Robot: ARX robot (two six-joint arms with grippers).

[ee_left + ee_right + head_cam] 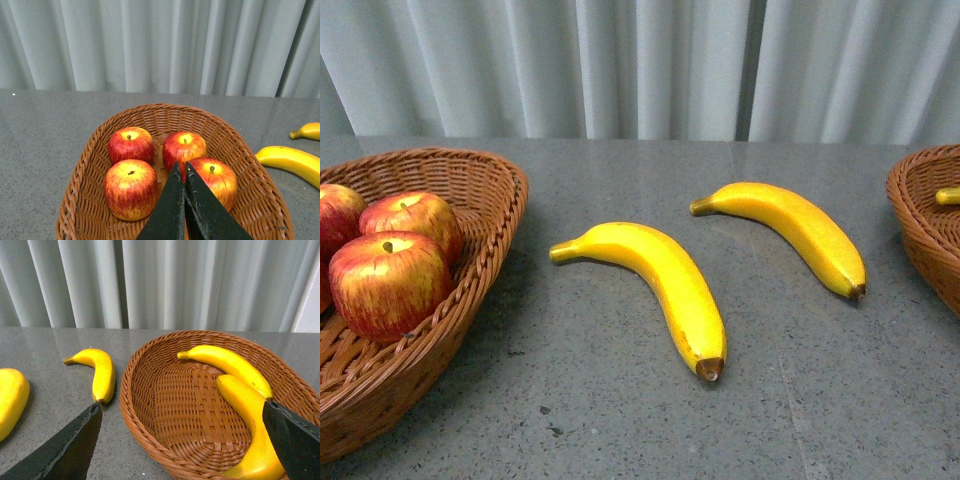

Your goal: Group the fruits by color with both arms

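Two wicker baskets bracket the grey speckled surface [620,430]. The left basket [505,200] holds four apples [131,189] packed close together. The right basket [131,390] holds two bananas [227,362] lying against one wall.

Two more bananas lie loose on the surface between the baskets, apart from each other. The nearer banana [665,280] is about midway, and the farther banana [800,230] is closer to the right basket.

No apple shows outside the left basket, so I judge the red side finished and the yellow side the step in hand.

The left fingers [167,210] are pressed together with nothing between them, above the apples. The right fingers [70,450] are spread wide and empty, poised by the right basket.

The next move, I'd say, calls for the right arm to swing out to the farther banana, straddle its middle and close.
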